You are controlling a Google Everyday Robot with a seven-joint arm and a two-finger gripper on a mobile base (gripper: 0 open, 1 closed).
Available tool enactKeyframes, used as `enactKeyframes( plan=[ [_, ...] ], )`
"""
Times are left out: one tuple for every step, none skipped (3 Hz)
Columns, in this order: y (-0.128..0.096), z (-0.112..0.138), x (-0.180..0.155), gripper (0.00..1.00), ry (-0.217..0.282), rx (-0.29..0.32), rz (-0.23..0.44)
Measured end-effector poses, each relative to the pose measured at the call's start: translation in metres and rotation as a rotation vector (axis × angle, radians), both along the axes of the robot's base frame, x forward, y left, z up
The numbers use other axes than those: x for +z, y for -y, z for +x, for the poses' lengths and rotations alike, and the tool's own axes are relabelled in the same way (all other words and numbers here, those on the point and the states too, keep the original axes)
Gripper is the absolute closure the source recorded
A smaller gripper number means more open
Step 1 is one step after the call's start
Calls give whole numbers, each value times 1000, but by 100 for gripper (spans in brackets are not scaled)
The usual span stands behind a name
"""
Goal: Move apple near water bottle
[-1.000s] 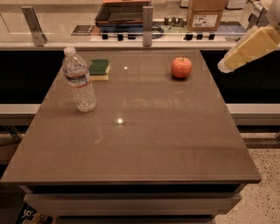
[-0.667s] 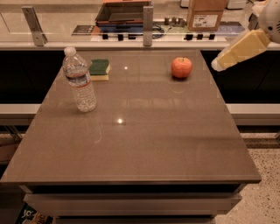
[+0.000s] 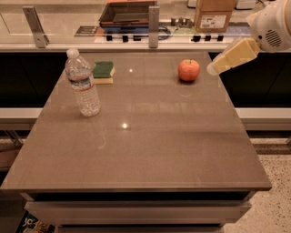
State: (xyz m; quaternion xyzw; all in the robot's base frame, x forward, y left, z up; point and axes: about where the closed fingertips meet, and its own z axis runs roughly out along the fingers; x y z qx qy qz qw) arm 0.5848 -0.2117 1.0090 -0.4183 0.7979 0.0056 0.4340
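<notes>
The red-orange apple (image 3: 188,70) sits on the brown table (image 3: 150,136) at the far right. The clear ribbed water bottle (image 3: 82,84) with a white cap stands upright at the far left, well apart from the apple. My gripper (image 3: 213,69) reaches in from the upper right; its cream-coloured tip is just right of the apple, well above the apple's height, not touching it. The arm's white housing (image 3: 272,27) is at the top right corner.
A green-and-yellow sponge (image 3: 103,72) lies just behind and right of the bottle. Behind the table runs a counter (image 3: 54,32) with a dark tray (image 3: 127,12), a cardboard box (image 3: 214,14) and metal posts (image 3: 153,26). Speckled floor (image 3: 273,182) lies to the right.
My gripper has moved left, from beyond the table's right edge toward the apple. The apple, bottle and sponge have not moved.
</notes>
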Motion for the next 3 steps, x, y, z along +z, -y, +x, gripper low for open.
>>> enactKeyframes(
  plan=[
    [-10, 19, -17, 0, -8, 14, 27],
    [-19, 39, -34, 0, -10, 38, 68],
    [-23, 58, -50, 0, -12, 60, 124]
  ],
)
